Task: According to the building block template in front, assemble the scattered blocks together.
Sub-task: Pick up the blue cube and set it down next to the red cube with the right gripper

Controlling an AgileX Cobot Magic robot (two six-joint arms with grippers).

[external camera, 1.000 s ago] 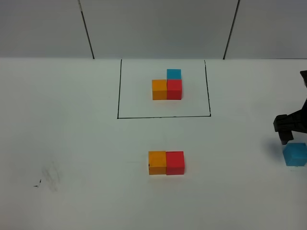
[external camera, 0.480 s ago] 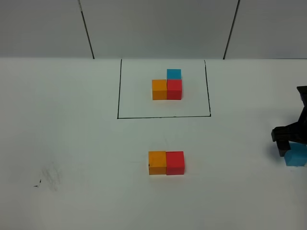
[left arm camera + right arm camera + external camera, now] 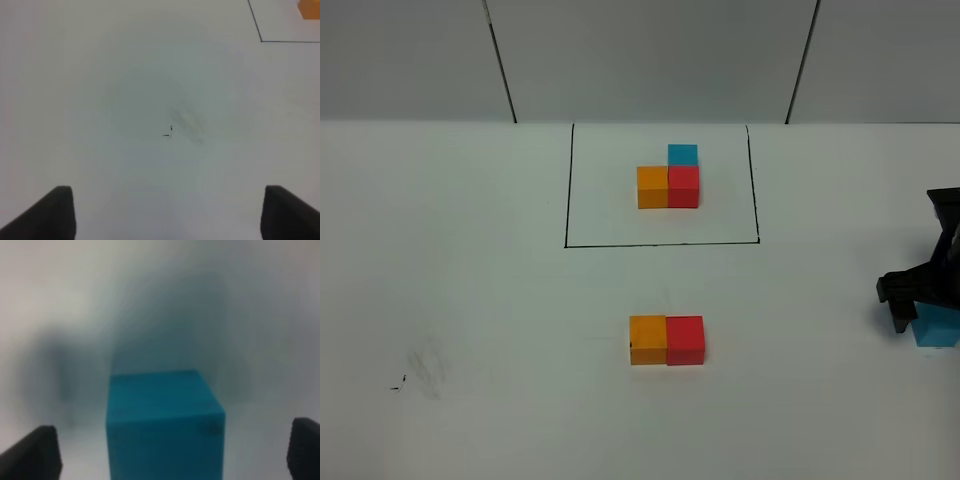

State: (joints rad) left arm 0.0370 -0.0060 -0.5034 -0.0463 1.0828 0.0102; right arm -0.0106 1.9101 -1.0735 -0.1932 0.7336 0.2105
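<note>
The template is a black-lined square at the back with orange, red and blue cubes in an L. The loose orange cube and loose red cube sit side by side and touching in front of it. The loose light blue cube rests on the table at the far right; it also shows in the right wrist view. My right gripper is open and lowered around this cube, with one finger on each side. My left gripper is open over bare table and is out of the high view.
A white table carries everything, with a grey panelled wall behind. A small dark smudge marks the front left; it also shows in the left wrist view. A corner of the template outline shows there too.
My right gripper has come down and slightly left, so that its fingers now stand around the light blue cube. The other cubes have not moved.
</note>
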